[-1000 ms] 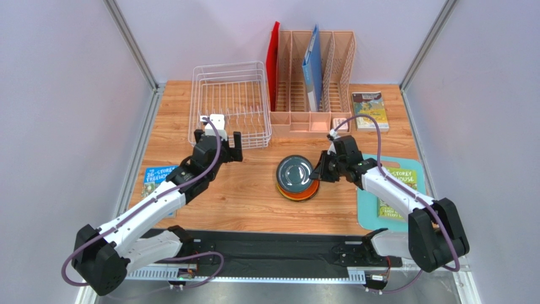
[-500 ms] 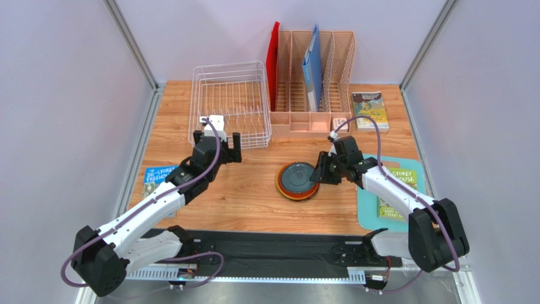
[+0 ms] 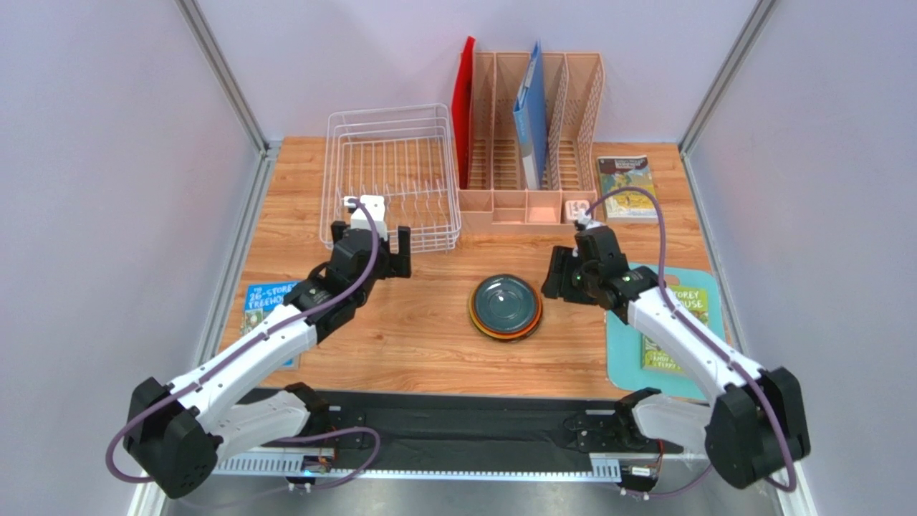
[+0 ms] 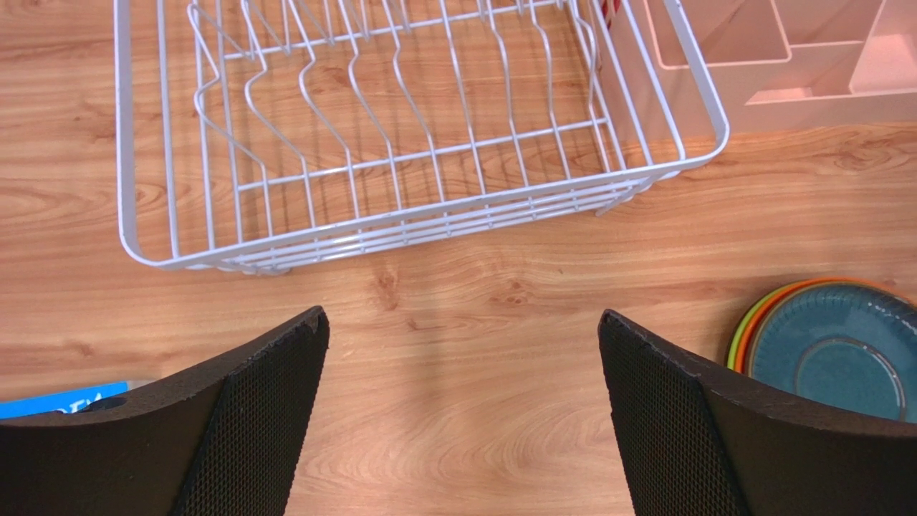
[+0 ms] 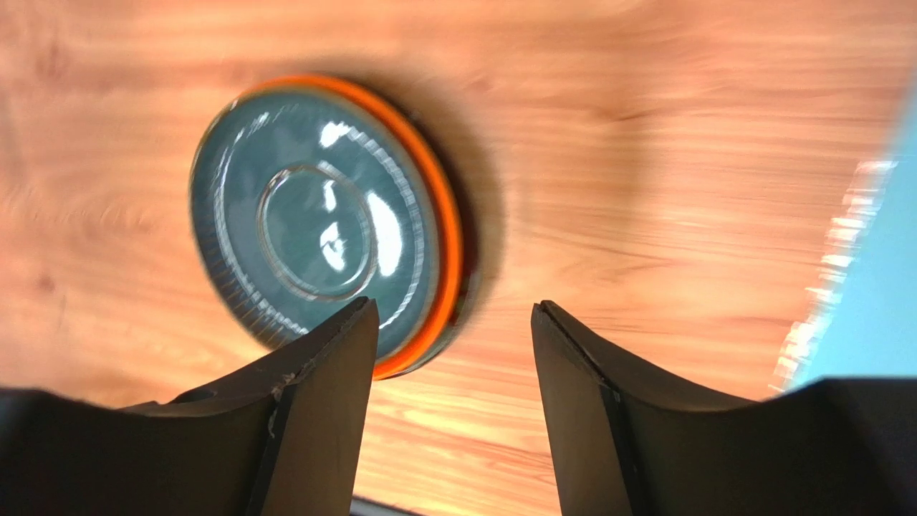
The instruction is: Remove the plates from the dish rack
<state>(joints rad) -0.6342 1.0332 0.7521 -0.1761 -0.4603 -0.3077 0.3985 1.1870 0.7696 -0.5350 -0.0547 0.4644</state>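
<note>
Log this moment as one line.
dish rack empty | plates stacked on table | left fingers open by rack | right fingers open beside stack

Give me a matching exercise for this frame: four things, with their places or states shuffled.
Things:
1 rack
2 teal plate
3 blue folder
4 left gripper

Places or states:
A top of the stack
B upright in the organiser
C jaws open, over wood in front of the rack
D back left, beside the organiser

Pairs: 1-D, 2-A, 3-B, 4-C
</note>
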